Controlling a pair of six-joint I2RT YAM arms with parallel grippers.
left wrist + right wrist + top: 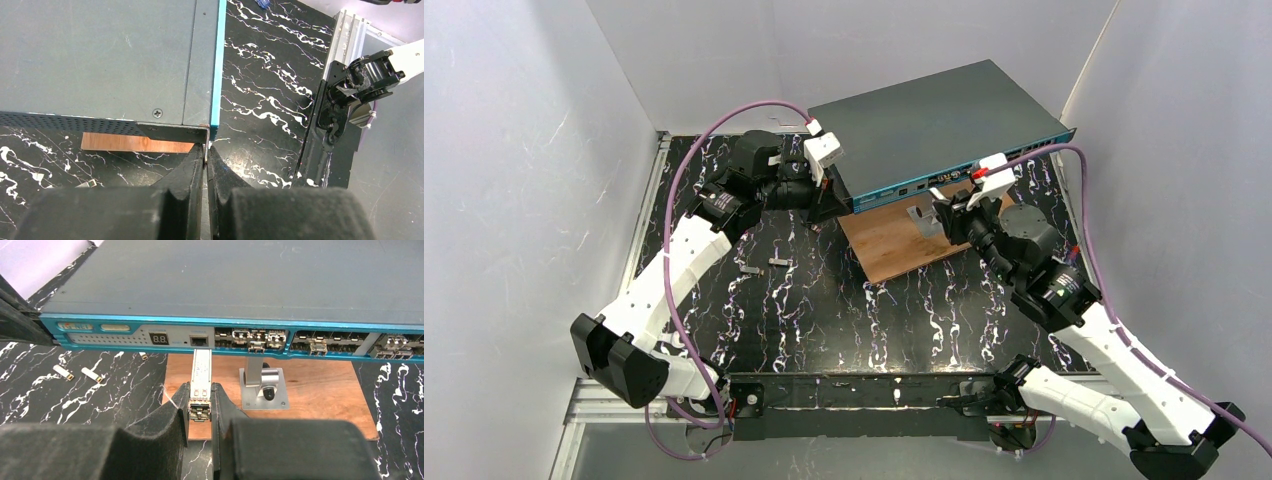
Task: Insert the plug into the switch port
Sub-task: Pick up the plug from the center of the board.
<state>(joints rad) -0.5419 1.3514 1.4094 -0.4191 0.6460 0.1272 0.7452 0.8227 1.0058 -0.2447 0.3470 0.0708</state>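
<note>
The switch point(944, 115) is a wide dark grey box with a teal front strip point(150, 335) of small sockets, seen in all views. My right gripper point(200, 402) is shut on the plug point(201, 372), a slim silver module held lengthwise and pointing at the strip. Its far tip lies just under a single socket point(199, 340), left of the socket rows point(250, 337). I cannot tell if it touches. In the top view the right gripper point(939, 207) is at the strip's middle. My left gripper point(206, 152) is shut on the thin metal flange at the switch's front left corner point(202, 131).
The switch is held up above a brown wooden board point(320, 390) that carries a small metal bracket point(263, 386). Loose small modules lie on the black marbled table point(62, 372) point(92, 375) point(778, 262). White walls enclose the table on three sides.
</note>
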